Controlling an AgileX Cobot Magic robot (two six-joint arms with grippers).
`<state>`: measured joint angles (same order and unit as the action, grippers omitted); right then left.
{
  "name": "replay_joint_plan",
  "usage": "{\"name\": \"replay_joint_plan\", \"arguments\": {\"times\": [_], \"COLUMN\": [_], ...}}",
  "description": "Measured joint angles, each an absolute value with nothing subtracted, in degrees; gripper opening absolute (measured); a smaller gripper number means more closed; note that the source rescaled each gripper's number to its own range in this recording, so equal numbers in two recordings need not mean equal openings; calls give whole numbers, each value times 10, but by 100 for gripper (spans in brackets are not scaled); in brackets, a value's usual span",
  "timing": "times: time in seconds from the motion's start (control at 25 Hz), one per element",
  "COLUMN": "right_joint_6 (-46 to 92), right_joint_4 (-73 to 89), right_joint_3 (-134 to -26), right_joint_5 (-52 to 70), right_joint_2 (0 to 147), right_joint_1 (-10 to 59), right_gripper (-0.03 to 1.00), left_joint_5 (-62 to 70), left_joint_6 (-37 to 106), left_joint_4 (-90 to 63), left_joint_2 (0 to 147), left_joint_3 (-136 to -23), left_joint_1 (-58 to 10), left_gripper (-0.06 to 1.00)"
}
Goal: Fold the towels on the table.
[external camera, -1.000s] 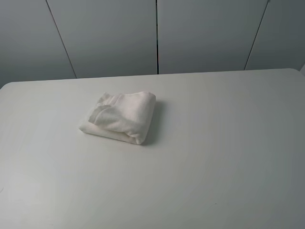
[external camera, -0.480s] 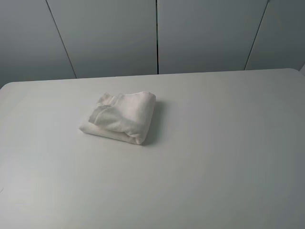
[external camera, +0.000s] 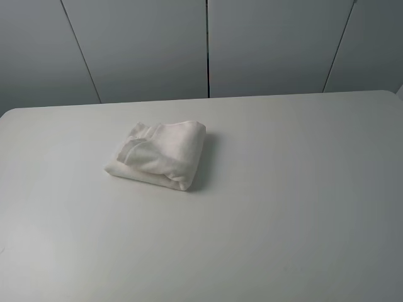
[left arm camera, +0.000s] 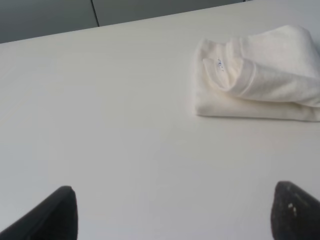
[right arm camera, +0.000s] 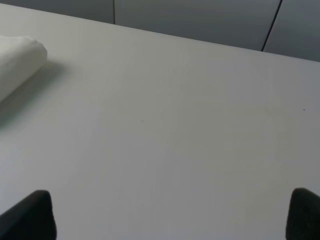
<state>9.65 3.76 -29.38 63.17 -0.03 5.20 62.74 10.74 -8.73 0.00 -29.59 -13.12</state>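
A white terry-cloth towel lies folded into a small thick bundle on the white table, left of the middle. The left wrist view shows the towel with its border band and small label on the near fold. Only its rounded end shows in the right wrist view. My left gripper is open and empty, its black fingertips wide apart, well short of the towel. My right gripper is open and empty over bare table. Neither gripper shows in the high view.
Grey wall panels with dark seams stand behind the table's far edge. The table's rounded far corners show at both sides in the high view.
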Motion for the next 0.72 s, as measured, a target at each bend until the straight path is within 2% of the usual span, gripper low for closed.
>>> {"name": "replay_joint_plan", "arguments": {"times": [0.72], "right_joint_6": [98], "right_joint_4": [38], "right_joint_3": [-294], "right_joint_5": [632], "right_joint_2": [0], "right_joint_1": [52], "right_gripper": [100], "left_joint_5": [627], "left_joint_6": [107], "left_joint_4": [-88], "left_joint_2": [0], "left_joint_3": [-296], "left_joint_1": [-131], "left_gripper": [100]}}
